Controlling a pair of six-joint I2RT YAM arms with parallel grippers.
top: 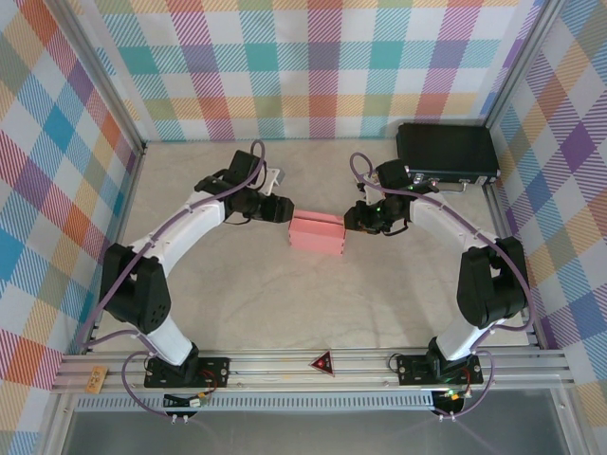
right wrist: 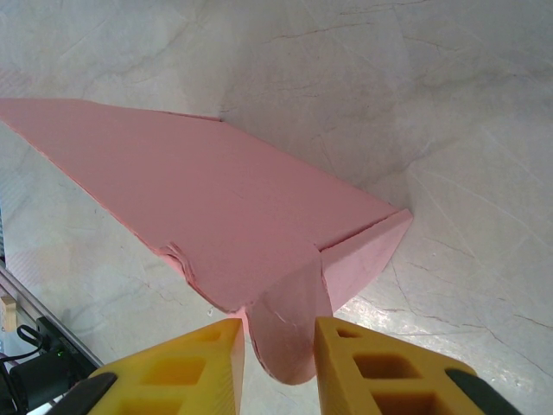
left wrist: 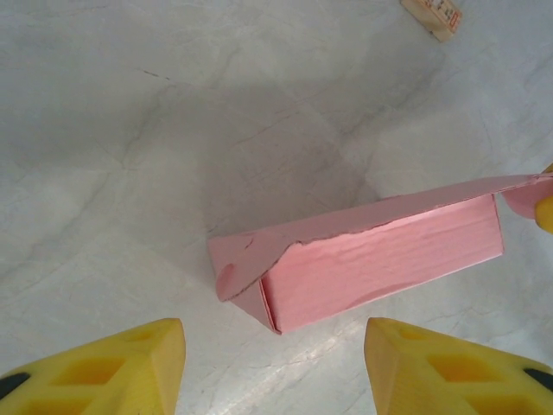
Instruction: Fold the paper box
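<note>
Box (left wrist: 380, 259): likely light, thin, creases easily | right pincer (right wrist: 278, 333): nearly closed, pinching end flap (right wrist: 289, 298) | left pincer (left wrist: 272, 337): half open, empty, box ahead | best held by flaps

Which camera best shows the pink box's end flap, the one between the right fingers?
Right wrist: the flap sits close up between the right fingers, joined to the paper box. Left wrist catches its tip at the frame edge; top external shows it too small to make out.
</note>
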